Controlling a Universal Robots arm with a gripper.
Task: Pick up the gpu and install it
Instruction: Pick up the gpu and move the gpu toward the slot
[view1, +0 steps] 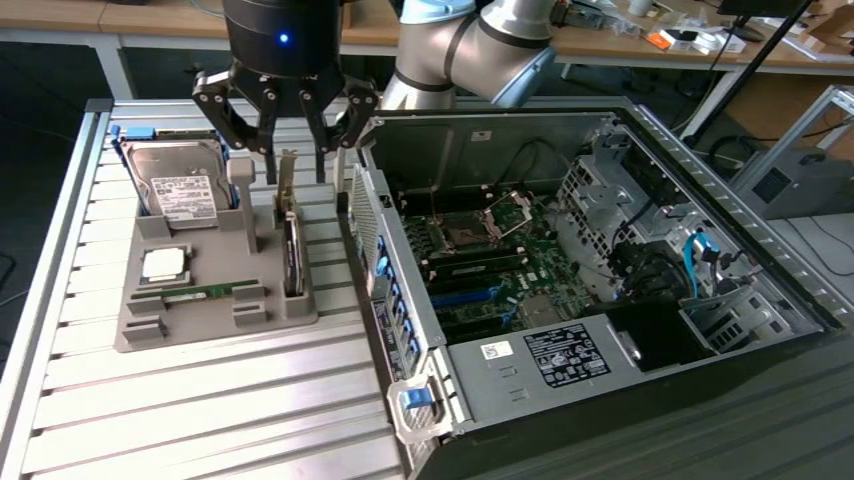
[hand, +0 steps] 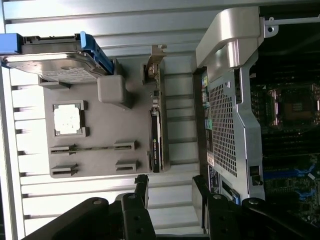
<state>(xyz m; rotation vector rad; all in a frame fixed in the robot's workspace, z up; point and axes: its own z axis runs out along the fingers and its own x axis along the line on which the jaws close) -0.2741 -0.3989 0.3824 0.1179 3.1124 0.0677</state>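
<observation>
The gpu (view1: 291, 245) stands on edge in a slot at the right side of the grey holder (view1: 200, 325), a thin dark card with a silvery bracket rising at its far end. My gripper (view1: 284, 150) hangs open just above that bracket end, with nothing between its black fingers (view1: 214, 105). In the wrist view the gpu (hand: 156, 145) lies as a narrow dark strip on the holder (hand: 100, 130), and my gripper (hand: 171, 186) stands apart from it with its jaws spread wide.
On the holder sit a silver hard drive (view1: 180, 190), a square processor (view1: 164, 263) and a green memory stick (view1: 207, 291). The open computer case (view1: 400, 330) with its motherboard (view1: 487, 255) stands right beside the holder, at the exterior view's right. Ribbed metal table (view1: 200, 410).
</observation>
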